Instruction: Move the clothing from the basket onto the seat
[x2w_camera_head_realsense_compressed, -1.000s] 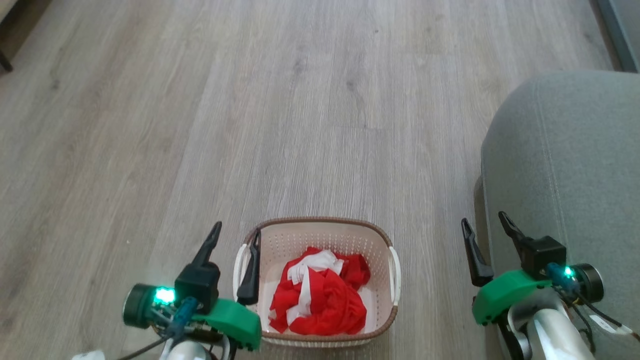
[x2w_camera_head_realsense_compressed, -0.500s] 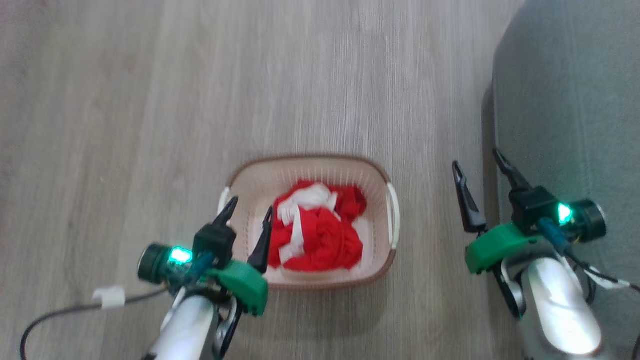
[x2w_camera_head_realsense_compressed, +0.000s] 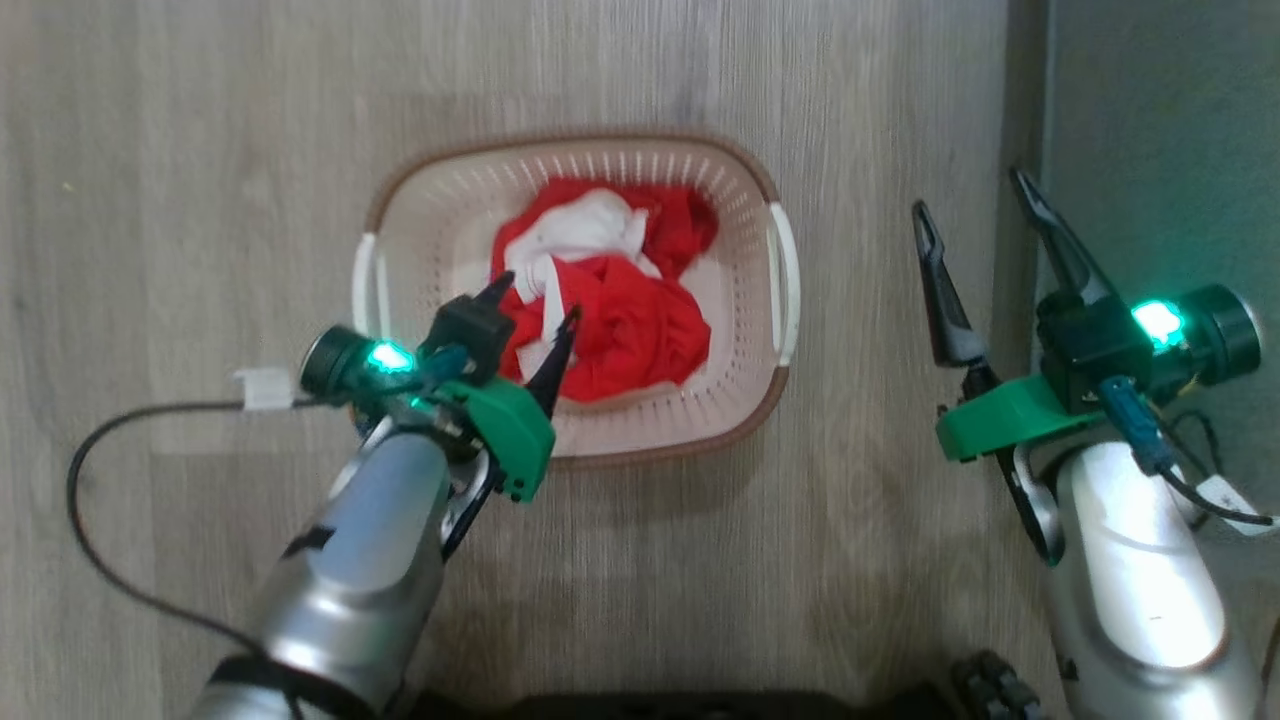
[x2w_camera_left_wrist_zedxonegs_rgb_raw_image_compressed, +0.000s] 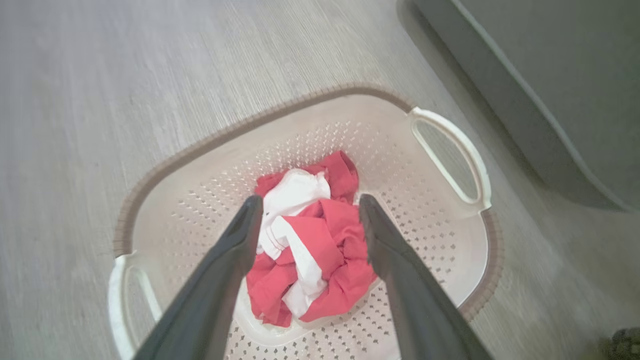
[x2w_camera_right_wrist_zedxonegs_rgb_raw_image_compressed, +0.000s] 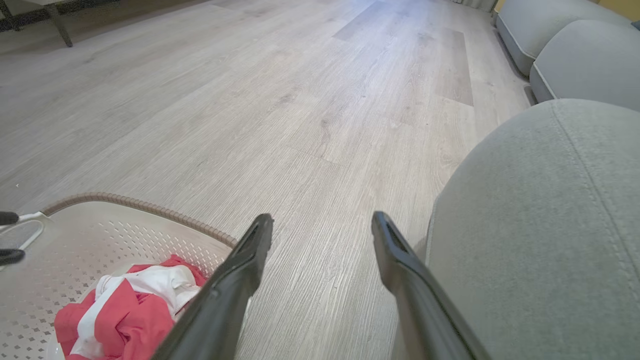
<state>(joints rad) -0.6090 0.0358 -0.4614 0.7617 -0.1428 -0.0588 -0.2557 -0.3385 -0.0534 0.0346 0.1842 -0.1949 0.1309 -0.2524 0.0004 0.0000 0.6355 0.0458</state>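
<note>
A cream perforated basket (x2w_camera_head_realsense_compressed: 745, 195) with a brown rim stands on the wooden floor, and a crumpled heap of red and white clothing (x2w_camera_head_realsense_compressed: 620, 320) lies in it. Over the heap's near left edge hovers my left gripper (x2w_camera_head_realsense_compressed: 535, 300), open and holding nothing. In the left wrist view the clothing (x2w_camera_left_wrist_zedxonegs_rgb_raw_image_compressed: 312, 240) shows between its spread fingers (x2w_camera_left_wrist_zedxonegs_rgb_raw_image_compressed: 235, 245), with the basket (x2w_camera_left_wrist_zedxonegs_rgb_raw_image_compressed: 200, 195) around it. My right gripper (x2w_camera_head_realsense_compressed: 975, 205) is open between the basket and the grey seat (x2w_camera_head_realsense_compressed: 1160, 110). The right wrist view has the seat (x2w_camera_right_wrist_zedxonegs_rgb_raw_image_compressed: 545, 210) at right and the clothing (x2w_camera_right_wrist_zedxonegs_rgb_raw_image_compressed: 125, 310) at lower left.
A dark cable (x2w_camera_head_realsense_compressed: 120, 440) with a white clip trails over the floor left of my left arm. Further grey cushions (x2w_camera_right_wrist_zedxonegs_rgb_raw_image_compressed: 560, 45) lie beyond the seat. A dark furniture leg (x2w_camera_right_wrist_zedxonegs_rgb_raw_image_compressed: 60, 27) stands far off at the upper left of the right wrist view.
The head camera has tilted downward, so the basket sits higher in the picture. My left gripper has moved from the basket's left rim to over the clothing. The right gripper stays open.
</note>
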